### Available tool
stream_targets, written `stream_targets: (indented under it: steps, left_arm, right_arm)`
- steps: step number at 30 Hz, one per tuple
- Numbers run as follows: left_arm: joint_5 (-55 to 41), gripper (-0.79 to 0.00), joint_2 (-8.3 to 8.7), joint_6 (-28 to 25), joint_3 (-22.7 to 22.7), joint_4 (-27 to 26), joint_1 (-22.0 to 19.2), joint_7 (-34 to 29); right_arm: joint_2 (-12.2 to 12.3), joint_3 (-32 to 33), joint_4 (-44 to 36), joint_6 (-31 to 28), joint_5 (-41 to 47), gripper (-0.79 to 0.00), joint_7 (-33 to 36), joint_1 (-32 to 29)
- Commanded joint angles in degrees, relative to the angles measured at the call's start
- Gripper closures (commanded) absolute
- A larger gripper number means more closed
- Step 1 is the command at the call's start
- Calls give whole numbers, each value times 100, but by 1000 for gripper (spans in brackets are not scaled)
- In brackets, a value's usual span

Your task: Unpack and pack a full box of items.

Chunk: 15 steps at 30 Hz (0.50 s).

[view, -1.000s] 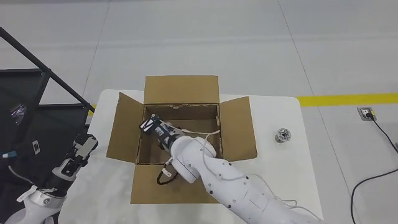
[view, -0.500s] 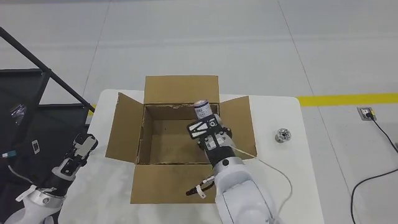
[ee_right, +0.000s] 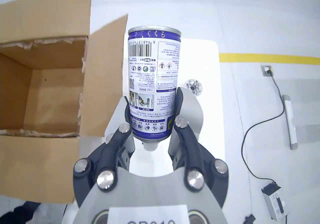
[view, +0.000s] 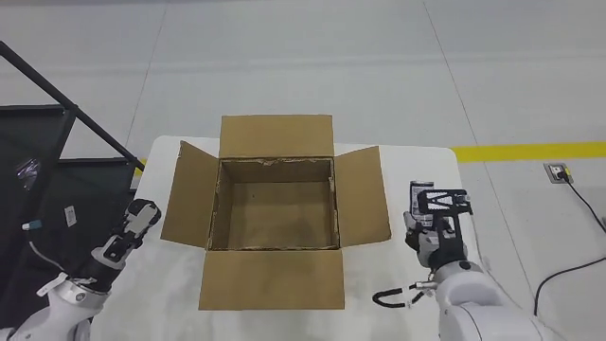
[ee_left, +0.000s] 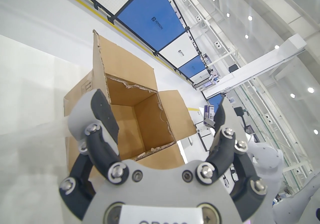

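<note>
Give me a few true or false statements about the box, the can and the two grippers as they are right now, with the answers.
1. The right gripper is shut on a can. True.
2. The can is inside the box. False: it is held above the table, beside the box.
3. The left gripper is open and holds nothing. True.
4. The box is closed. False: it stands open, and its inside looks empty.
</note>
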Motion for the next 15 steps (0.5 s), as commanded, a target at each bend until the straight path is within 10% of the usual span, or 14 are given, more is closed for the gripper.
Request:
stream_targets:
  steps: [1,15]
  left_arm:
    - [-102,-785,7,9,0,75,-50,-21]
    - [-424,-785,84,-19,-137,314,-287,-347]
  right_arm:
    - [34,500,285,-452,549,0,288,39]
    - [256,1649,3185,-2096,2375,0,374,855]
